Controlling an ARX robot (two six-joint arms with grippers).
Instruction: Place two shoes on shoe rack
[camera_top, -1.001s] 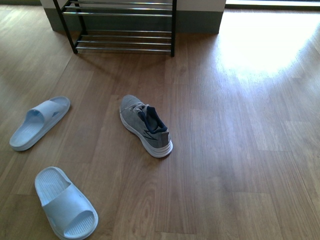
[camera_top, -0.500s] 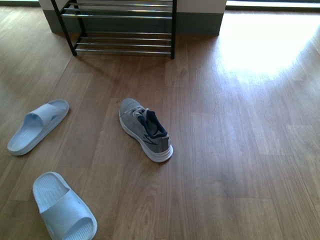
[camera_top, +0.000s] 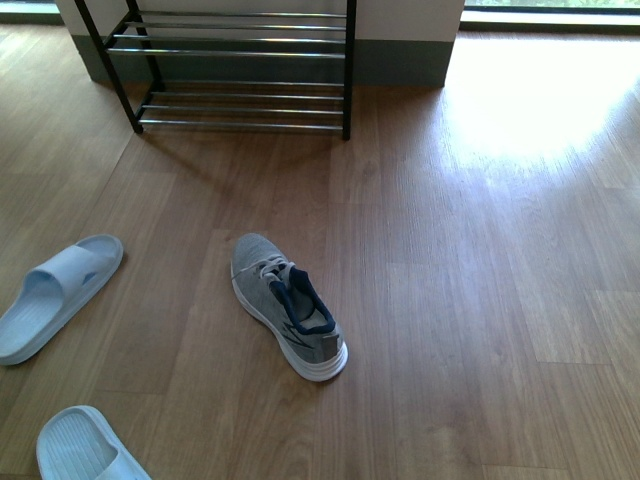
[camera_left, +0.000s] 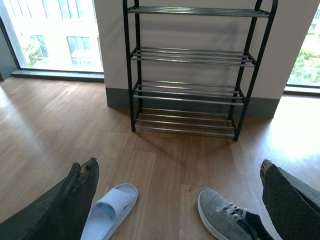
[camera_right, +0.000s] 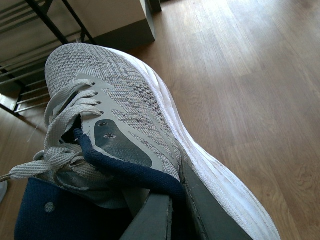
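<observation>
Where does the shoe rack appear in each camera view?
Front view: shoe rack at the top, left of centre.
Left wrist view: four tiers, against the wall beyond the pale blue slide.
Right wrist view: partly hidden behind the grey sneaker.
Shared landmark: grey skirting behind it.

Grey sneaker (camera_right: 125, 95), pale blue slide (camera_top: 55, 297), black-chrome rack (camera_top: 240, 52).

Your sneaker (camera_right: 125, 100) is rough grey knit cloth with a smooth white sole. The rack (camera_left: 187, 56) has matt black metal posts and shiny chrome bars. The floor (camera_top: 480, 300) is glossy wood; the slide (camera_top: 60, 290), smooth matt rubber.
</observation>
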